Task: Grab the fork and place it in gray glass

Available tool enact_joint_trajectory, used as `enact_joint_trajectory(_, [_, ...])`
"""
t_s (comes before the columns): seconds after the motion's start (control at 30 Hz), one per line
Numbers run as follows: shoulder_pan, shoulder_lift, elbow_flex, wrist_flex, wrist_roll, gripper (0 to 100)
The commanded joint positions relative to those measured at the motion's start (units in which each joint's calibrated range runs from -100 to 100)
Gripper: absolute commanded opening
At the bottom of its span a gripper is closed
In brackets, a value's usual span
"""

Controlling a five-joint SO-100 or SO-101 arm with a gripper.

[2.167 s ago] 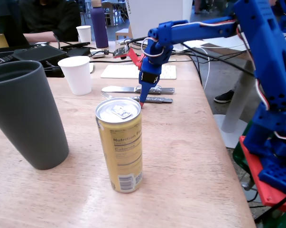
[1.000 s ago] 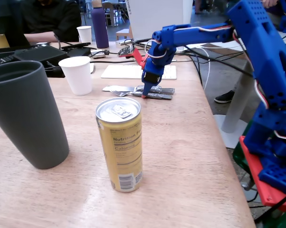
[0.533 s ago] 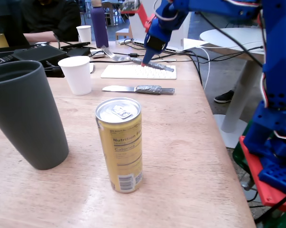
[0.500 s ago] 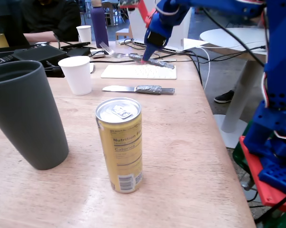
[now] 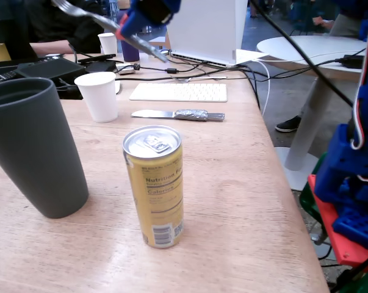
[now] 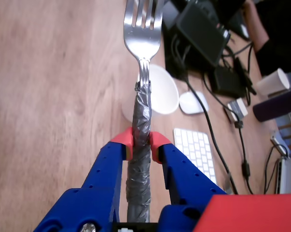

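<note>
Bright, even indoor light; soft glare on the pale wooden desk (image 5: 245, 183). The wrist view is soft; the blue hand (image 5: 130, 23) blurs.

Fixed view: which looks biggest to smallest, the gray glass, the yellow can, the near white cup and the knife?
1. gray glass
2. yellow can
3. white cup and knife: too alike to rank; both sit farther from the camera, so they may look smaller.
</note>
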Motion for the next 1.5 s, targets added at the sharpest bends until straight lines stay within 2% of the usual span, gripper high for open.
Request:
enact_joint_trajectory(0.0, [-7.11, -3.88, -2.0, -9.65, -2.05, 0])
enact_joint_trajectory(0.13, [-15.06, -4.05, -2.0, -21.31, -6.74, 0])
enact_joint_trajectory(0.27, [-19.12, -4.14, -2.0, -28.86, -10.7, 0])
enact_joint_trajectory(0.53, [-22.34, -3.11, -2.0, -35.76, -16.61, 0])
enact_joint_trajectory(0.87, [-28.43, 6.84, 0.17, -49.72, -16.85, 0])
enact_joint_trajectory(1.07, [-30.63, 13.79, -0.68, -50.05, -16.85, 0])
enact_joint_trajectory(1.17, [-34.35, 14.99, -0.21, -50.05, -16.9, 0])
enact_joint_trajectory(1.33, [-34.86, 15.07, 0.73, -48.9, -16.9, 0])
enact_joint_trajectory(1.47, [-33.17, 13.87, 9.13, -49.8, -16.51, 0])
